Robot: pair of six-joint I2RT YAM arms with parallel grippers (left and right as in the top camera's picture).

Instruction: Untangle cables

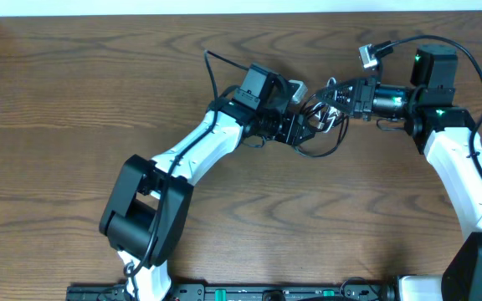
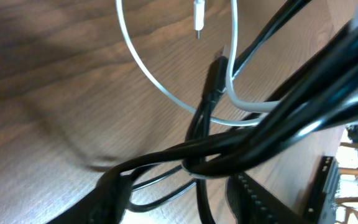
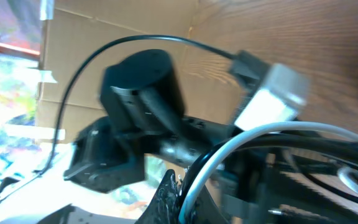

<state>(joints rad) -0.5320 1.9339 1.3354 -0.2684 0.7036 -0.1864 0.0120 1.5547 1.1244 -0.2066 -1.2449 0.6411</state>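
Overhead view: the two arms meet above the wooden table [image 1: 74, 100]. The left gripper [image 1: 302, 121] points right and the right gripper [image 1: 331, 99] points left, their tips close together. The cables lie bunched in the narrow space between and just below both grippers. One loop of the black cable [image 1: 329, 149] hangs in the air just below the left gripper.

Left wrist view: the left fingers [image 2: 260, 196] stand partly apart at the lower edge. Strands of the black cable [image 2: 229, 152] run as a bundle across their tips, and one thinner strand passes through the gap. The white cable [image 2: 143, 73] curves in an open loop beyond the fingers, crossing under the black bundle. Its white plug [image 2: 198, 17] hangs at the top of this view. A black plug [image 2: 215, 74] lies against the loop.

Right wrist view (blurred): the white cable rises in an arc just beside the two dark fingertips [image 3: 166, 199] that show. This gripper is closed. The left arm's wrist housing [image 3: 143, 78] and a cardboard box [image 3: 110, 43] fill the background.
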